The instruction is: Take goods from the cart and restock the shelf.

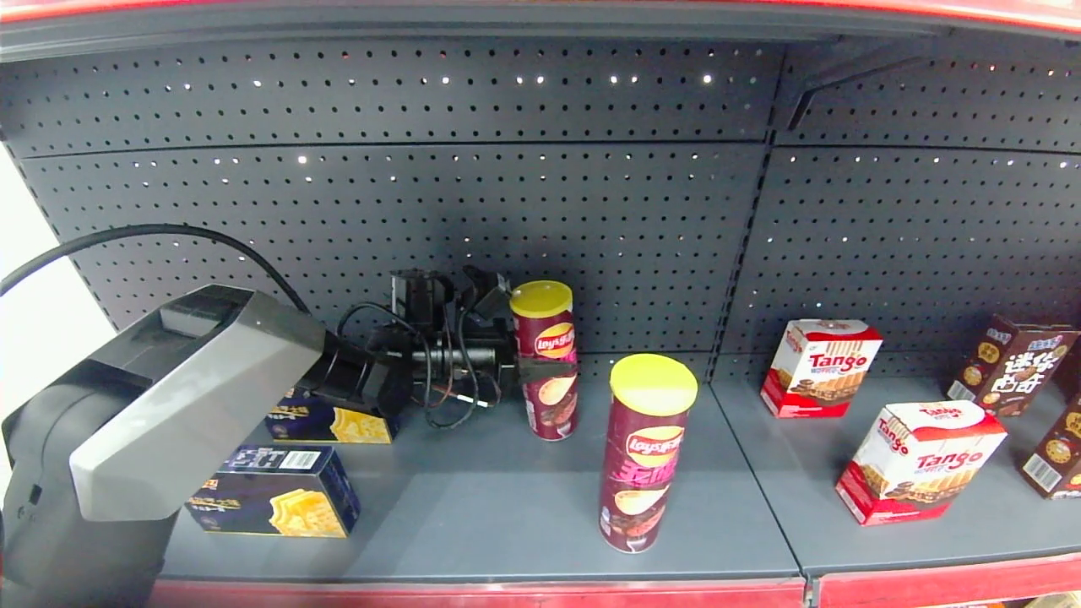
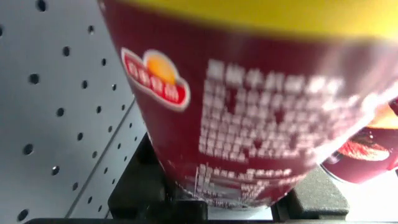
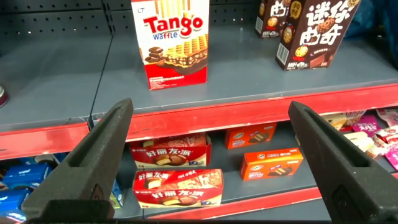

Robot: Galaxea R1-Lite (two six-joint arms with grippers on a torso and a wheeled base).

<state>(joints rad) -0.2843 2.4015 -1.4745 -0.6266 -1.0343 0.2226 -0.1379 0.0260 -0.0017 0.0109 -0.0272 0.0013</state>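
Two cans are lined up on the shelf (image 1: pixel 473 507): the rear can (image 1: pixel 543 325) is clasped at mid-height by the left gripper (image 1: pixel 545 367), likely kept upright for standing behind the front can (image 1: pixel 646 452), while the right gripper (image 3: pixel 211 112) is held wide open and empty.

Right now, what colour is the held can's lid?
The lid is yellow, the can maroon; head view shows it best.
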